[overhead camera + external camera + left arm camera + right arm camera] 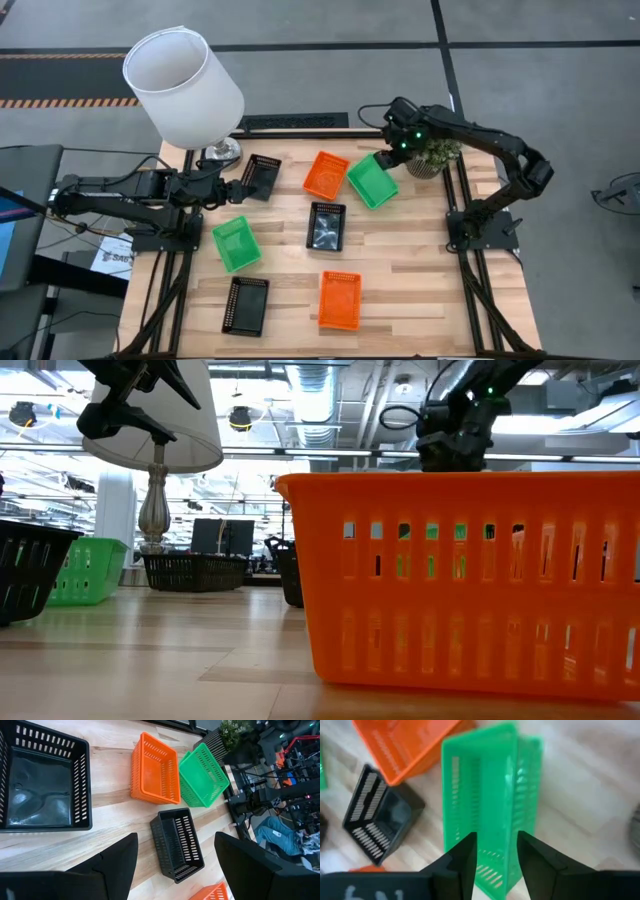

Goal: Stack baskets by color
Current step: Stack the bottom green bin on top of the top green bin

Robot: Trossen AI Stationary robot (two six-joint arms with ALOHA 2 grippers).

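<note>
Several baskets lie scattered on the wooden table. A green basket (372, 181) sits tilted beside an orange basket (325, 175) at the far middle, and my right gripper (392, 152) hangs open just above its far end. In the right wrist view the fingers (464, 857) stand on either side of that basket's long side wall (492, 852). My left gripper (226, 190) waits open at the left, next to a black basket (260, 177). Another black basket (326, 226) lies mid-table, a green one (237, 243) near the left. My right gripper comes at the green basket's long side wall (495, 840) from above, slanting down, with one finger on each side of it. Whether either finger touches the wall I cannot tell. The basket sits tilted on the table.
A white lamp (185, 85) stands at the far left corner and a potted plant (436, 155) at the far right, close behind my right gripper. A black basket (246, 305) and an orange basket (339, 300) lie near the front edge.
</note>
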